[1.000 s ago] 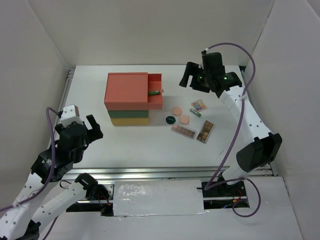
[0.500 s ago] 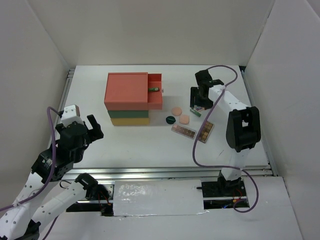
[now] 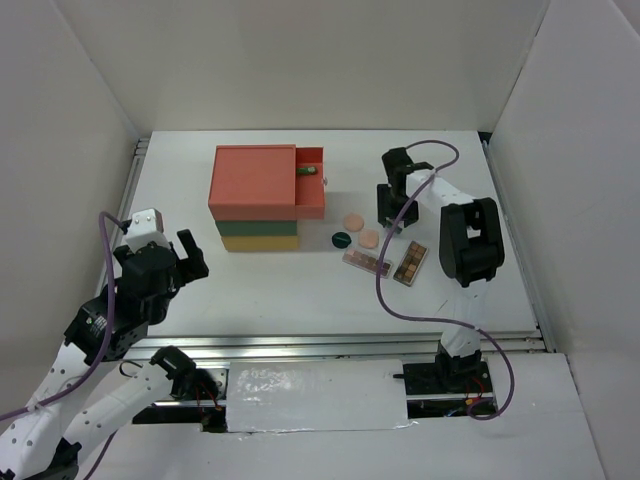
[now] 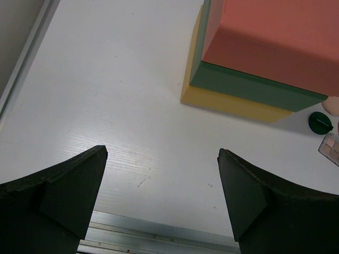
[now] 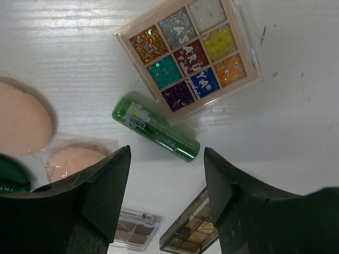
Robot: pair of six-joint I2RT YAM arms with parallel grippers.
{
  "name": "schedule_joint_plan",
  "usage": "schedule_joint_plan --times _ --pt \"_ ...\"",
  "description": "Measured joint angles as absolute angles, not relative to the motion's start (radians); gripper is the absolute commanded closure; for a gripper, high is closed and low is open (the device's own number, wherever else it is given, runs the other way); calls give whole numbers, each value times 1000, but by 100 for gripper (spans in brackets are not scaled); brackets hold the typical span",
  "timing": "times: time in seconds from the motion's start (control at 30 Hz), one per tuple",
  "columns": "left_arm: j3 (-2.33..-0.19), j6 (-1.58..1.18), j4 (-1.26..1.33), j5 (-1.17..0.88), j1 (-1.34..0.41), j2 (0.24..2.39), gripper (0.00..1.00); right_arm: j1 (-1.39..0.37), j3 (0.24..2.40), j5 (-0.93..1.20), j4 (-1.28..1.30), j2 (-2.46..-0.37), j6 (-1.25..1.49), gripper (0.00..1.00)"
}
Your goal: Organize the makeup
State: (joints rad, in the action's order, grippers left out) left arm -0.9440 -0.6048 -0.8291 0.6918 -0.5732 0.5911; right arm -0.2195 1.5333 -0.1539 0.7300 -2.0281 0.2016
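The right pincer [image 5: 166, 159] hangs over a green tube [image 5: 155, 130] beside a square glitter palette [image 5: 189, 53], jaws apart, gripping nothing. The left pincer [image 4: 162, 153] gapes wide above the desk [image 4: 95, 95].

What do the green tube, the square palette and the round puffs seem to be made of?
Green tube: likely glossy plastic; a bright highlight runs along it, with a printed label.
Square palette: pale smooth case, probably plastic; glittery pans, and lettering across them suggests a clear lid.
Puffs: matte, shine-free peach surface, perhaps sponge or foam.
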Motion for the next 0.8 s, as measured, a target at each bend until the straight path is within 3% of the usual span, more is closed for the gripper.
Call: schedule_joint_plan --times 0.2,0.8 --pt "-944 -605 -829 689 -573 593 1 -220 1589 -145 738 -2078 188 42" --pt "-944 -605 -829 690 -574 593 1 -220 1691 -64 884 -2165 185 49"
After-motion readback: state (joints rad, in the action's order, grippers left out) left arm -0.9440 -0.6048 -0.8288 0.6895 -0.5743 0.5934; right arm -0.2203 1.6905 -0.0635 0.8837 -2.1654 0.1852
